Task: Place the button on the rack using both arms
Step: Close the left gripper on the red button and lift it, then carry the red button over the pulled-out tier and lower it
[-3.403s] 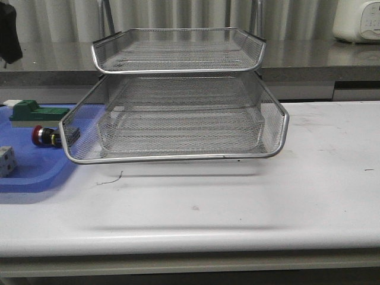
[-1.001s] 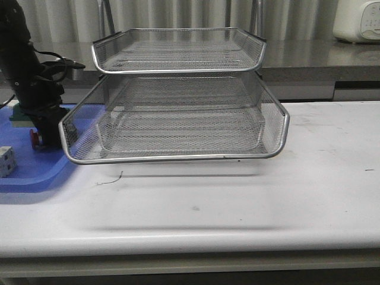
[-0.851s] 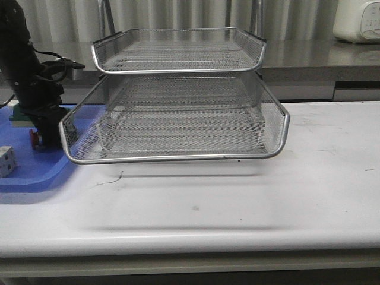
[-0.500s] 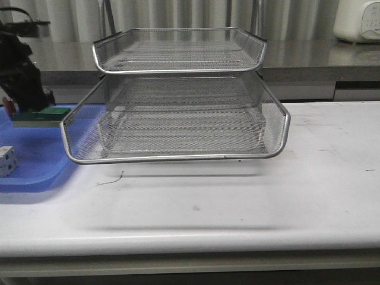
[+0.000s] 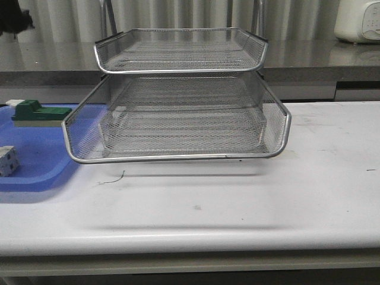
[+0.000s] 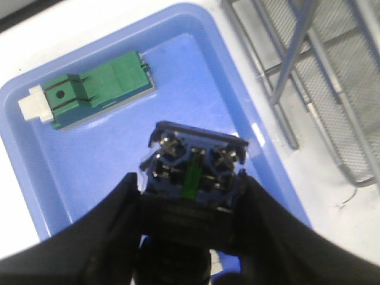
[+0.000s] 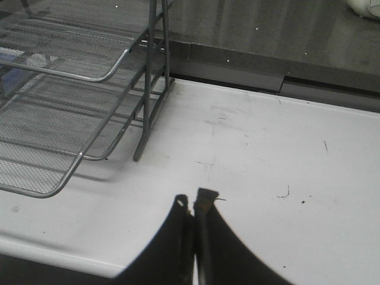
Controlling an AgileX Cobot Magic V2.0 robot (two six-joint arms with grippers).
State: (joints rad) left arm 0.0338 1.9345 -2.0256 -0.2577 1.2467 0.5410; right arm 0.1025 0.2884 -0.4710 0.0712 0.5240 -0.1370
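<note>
Button sits clamped in the left claw, held up above the blue tray — the left wrist view shows its blue rear block with screws and a green strip, and the two black fingers pressing on either side of its dark body. Its red cap cannot be seen from this angle. In the front view only a dark scrap of the left arm shows at the top left corner, and the button itself is out of that picture.

Below it on the blue tray lies a green-and-white block, flat and apart from the button. In the front view a white cube rests near the tray's front left part, well apart from the green block.

Just right of the tray stands the rack, a silver mesh organiser on the white table; its lower tray is pulled forward past the top one, and its left corner overlaps the blue tray's edge in the front view.

Farther right, the right claw hangs over bare table beside the rack's upright frame — its fingers are together, with nothing between them.
</note>
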